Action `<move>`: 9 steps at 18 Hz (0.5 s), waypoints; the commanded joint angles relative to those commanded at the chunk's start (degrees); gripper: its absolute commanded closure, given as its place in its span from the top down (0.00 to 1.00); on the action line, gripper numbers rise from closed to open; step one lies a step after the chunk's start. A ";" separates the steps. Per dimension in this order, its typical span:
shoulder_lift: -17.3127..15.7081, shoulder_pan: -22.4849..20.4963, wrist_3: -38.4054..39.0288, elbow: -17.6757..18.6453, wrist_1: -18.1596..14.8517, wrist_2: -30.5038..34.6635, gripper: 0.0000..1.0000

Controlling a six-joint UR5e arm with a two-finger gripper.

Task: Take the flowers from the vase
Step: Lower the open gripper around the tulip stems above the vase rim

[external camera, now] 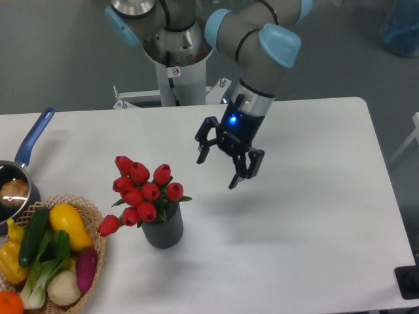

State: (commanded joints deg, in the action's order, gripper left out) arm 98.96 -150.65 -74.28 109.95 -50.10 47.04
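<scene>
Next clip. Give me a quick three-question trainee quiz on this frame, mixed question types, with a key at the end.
1. True or false: the gripper is shut on the flowers.
2. Multiple choice: the vase stands A) inside the wicker basket, B) upright on the table beside the basket, C) in the saucepan.
3. Fill in: in the camera view, the gripper hangs above and to the ____ of the flowers.

Key
1. False: its fingers are spread open and it holds nothing, clear of the bunch.
2. B
3. right
</scene>
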 joint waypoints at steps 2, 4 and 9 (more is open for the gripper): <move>0.44 0.35 1.59 -0.35 0.00 -2.12 1.00; 1.05 1.23 2.12 -0.70 0.09 -2.57 1.00; 4.48 3.43 3.00 -3.08 0.09 -7.83 1.00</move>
State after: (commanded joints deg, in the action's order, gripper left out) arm 103.44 -147.22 -71.28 106.88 -50.01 39.22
